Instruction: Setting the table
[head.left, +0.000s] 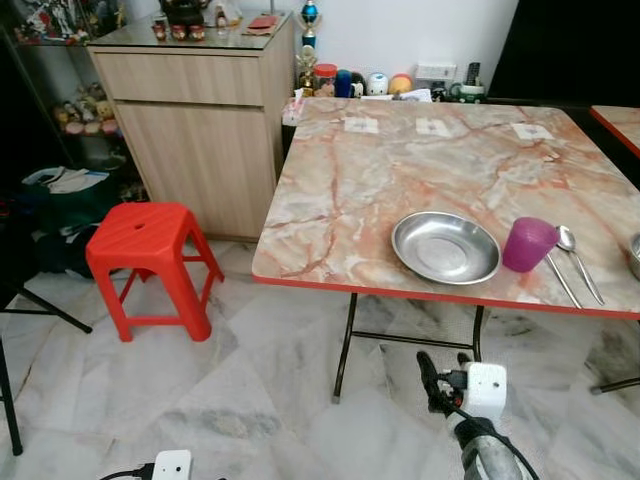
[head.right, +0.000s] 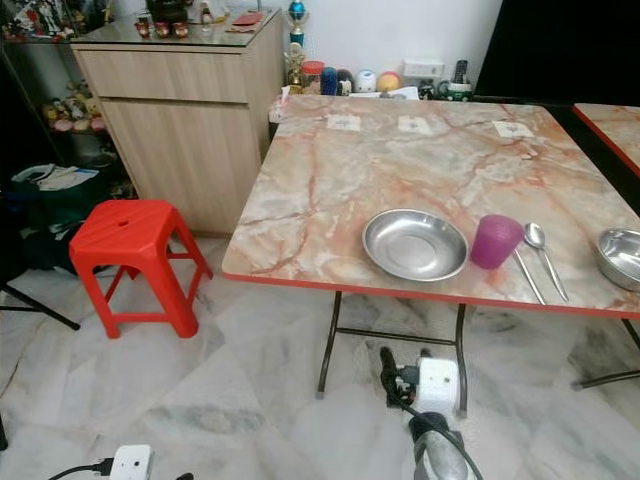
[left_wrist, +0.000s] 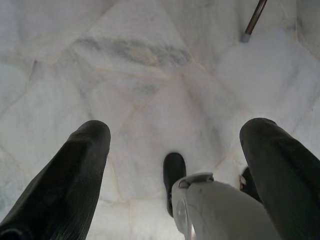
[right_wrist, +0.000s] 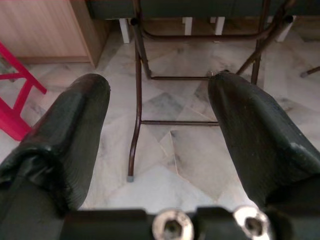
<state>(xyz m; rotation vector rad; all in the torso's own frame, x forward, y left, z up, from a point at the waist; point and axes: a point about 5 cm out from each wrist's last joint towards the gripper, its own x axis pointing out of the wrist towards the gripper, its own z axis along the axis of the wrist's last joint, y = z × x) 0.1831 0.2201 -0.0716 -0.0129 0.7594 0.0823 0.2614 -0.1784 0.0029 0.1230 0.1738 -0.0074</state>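
On the marble-patterned table (head.left: 400, 170) with a red edge, a steel plate (head.left: 446, 247) lies near the front edge. A purple cup (head.left: 528, 244) stands just right of the plate, then a spoon (head.left: 572, 250) and a second thin utensil (head.left: 562, 280). A steel bowl (head.right: 622, 255) sits at the far right. My right gripper (head.left: 443, 372) hangs low in front of the table, below its edge, open and empty; its fingers (right_wrist: 75, 125) frame the table legs. My left gripper (left_wrist: 175, 135) points at the floor, open with nothing in it.
A red plastic stool (head.left: 150, 255) stands left of the table, in front of a wooden cabinet (head.left: 200, 120). Small jars and clutter (head.left: 360, 82) line the wall behind the table. A second table (head.left: 620, 120) adjoins at the right. Thin metal table legs (head.left: 345, 340) and a black stand leg (head.left: 50, 310) cross the marble floor.
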